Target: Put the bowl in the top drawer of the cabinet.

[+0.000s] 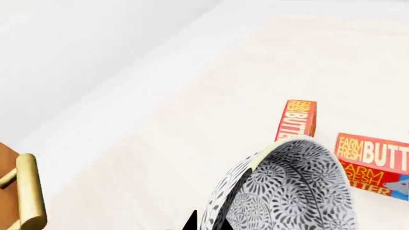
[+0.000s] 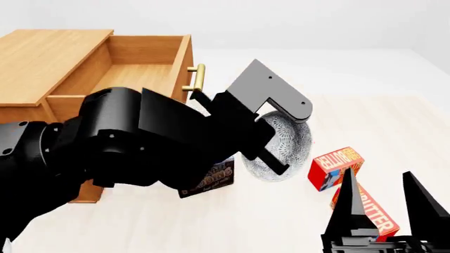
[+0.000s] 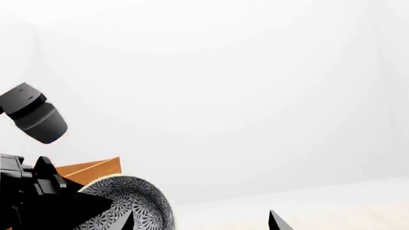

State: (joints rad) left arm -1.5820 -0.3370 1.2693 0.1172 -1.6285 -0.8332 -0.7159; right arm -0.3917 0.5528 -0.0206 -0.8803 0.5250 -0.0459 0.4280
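Patterned bowl [image 2: 285, 145] held on edge by the left gripper [image 2: 262, 153], in the air beside the pulled-out top drawer [image 2: 134, 66].

"FARM FRESH BUTTER" is read on two red boxes [image 1: 372, 163] in the left wrist view. The right gripper [image 2: 383, 203], fingers spread and empty, is shown clearly only in the head view.

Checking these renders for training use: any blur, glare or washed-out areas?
Head view: sharp, evenly lit, the left arm hiding part of the bowl. Left wrist view: crisp bowl pattern, but floor and wall wash out pale. Right wrist view: mostly blank white, the bowl, a cabinet corner, the left gripper and the right fingertips showing.
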